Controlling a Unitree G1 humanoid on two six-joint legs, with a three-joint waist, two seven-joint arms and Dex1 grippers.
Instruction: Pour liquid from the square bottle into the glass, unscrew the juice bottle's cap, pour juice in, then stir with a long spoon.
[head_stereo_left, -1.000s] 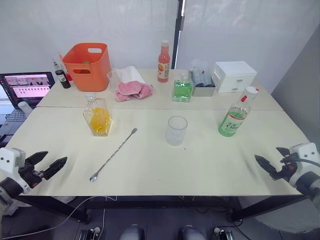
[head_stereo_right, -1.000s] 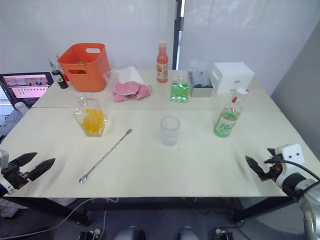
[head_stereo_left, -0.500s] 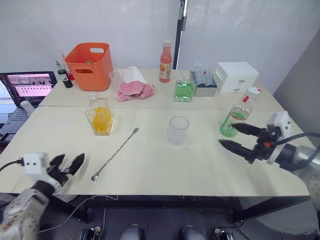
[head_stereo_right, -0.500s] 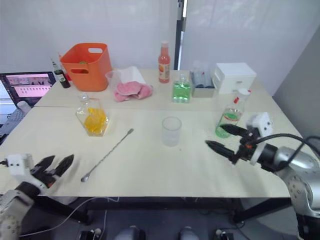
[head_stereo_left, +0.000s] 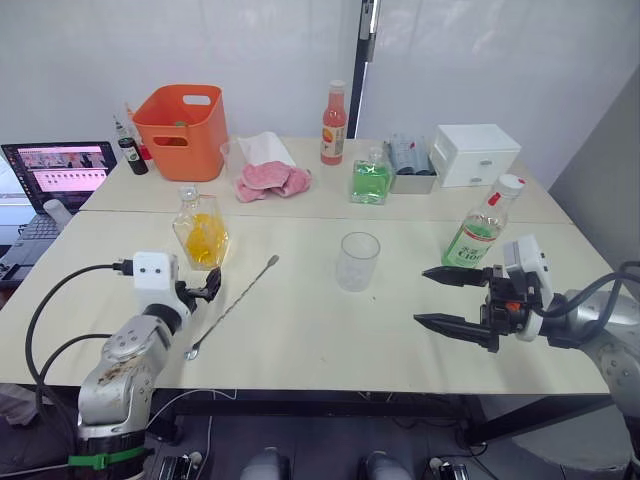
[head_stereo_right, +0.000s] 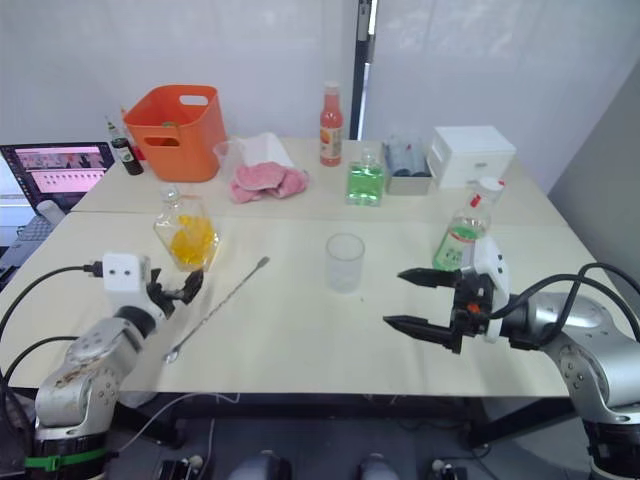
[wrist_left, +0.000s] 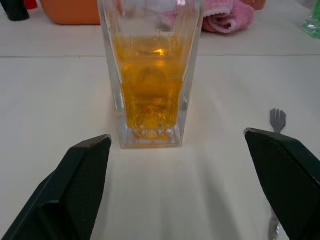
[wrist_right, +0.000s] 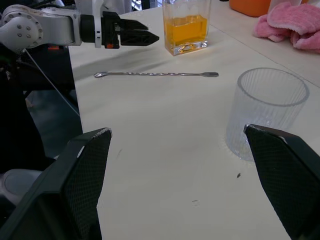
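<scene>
Just short of the orange-filled square glass decanter (wrist_left: 150, 75), my left gripper (head_stereo_left: 205, 287) hangs spread; beyond its far side, my right gripper (head_stereo_left: 447, 298) gapes toward the clear ribbed tumbler (head_stereo_left: 358, 261).

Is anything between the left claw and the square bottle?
No. In the left wrist view the square bottle stands straight ahead of the open left claw with only bare table between them; the spoon lies off to one side.

On the desk (head_stereo_left: 300, 330) stand two square bottles, one orange-yellow (head_stereo_left: 201, 230) and one green (head_stereo_left: 370, 177); one juice bottle (head_stereo_left: 480, 232); one tall pink-orange bottle (head_stereo_left: 331, 110); one glass (head_stereo_left: 357, 261); one long spoon (head_stereo_left: 230, 306); one orange bucket (head_stereo_left: 180, 131); one white box (head_stereo_left: 474, 153); one laptop (head_stereo_left: 56, 172).
</scene>
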